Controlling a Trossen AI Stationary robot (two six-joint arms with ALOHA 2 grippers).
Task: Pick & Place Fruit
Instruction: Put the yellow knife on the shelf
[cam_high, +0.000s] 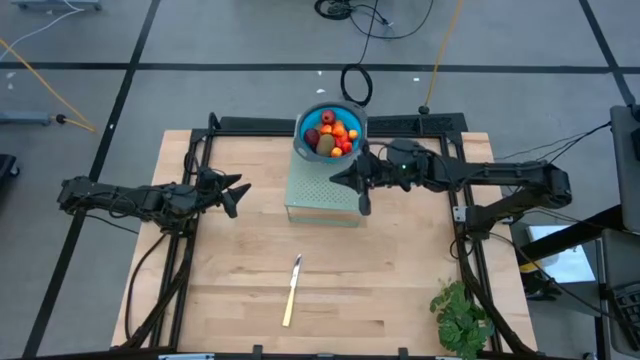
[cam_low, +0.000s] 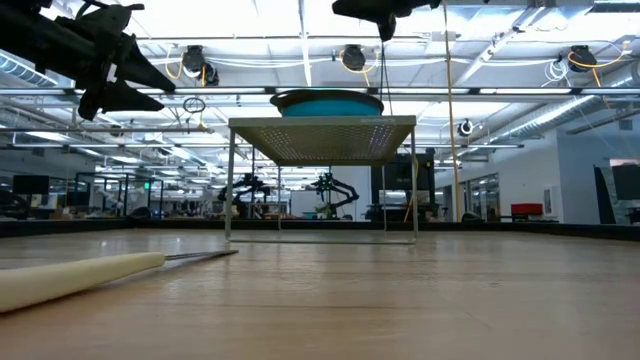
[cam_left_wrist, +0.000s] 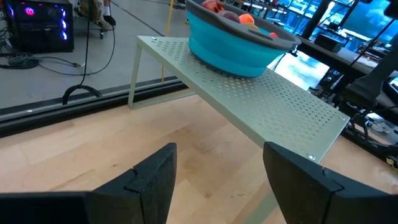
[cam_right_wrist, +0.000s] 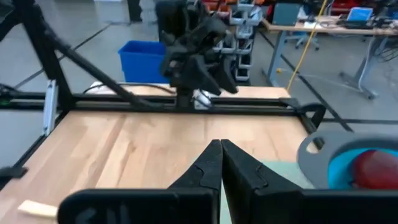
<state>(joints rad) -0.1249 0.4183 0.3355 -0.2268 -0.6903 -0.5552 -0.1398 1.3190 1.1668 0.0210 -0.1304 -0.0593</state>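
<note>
High view: wooden table (cam_high: 240, 290) bordered by grey floor (cam_high: 200, 40).

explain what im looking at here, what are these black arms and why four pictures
Two robot arms work at a wooden table. One picture looks straight down, one sits at table height, and one rides on each wrist. A blue bowl of fruit stands on a pale green rack. A knife and a leafy bunch lie near the front. The left tool is open and empty, off to the side. The right tool is shut on nothing, over the rack beside the bowl.
</note>
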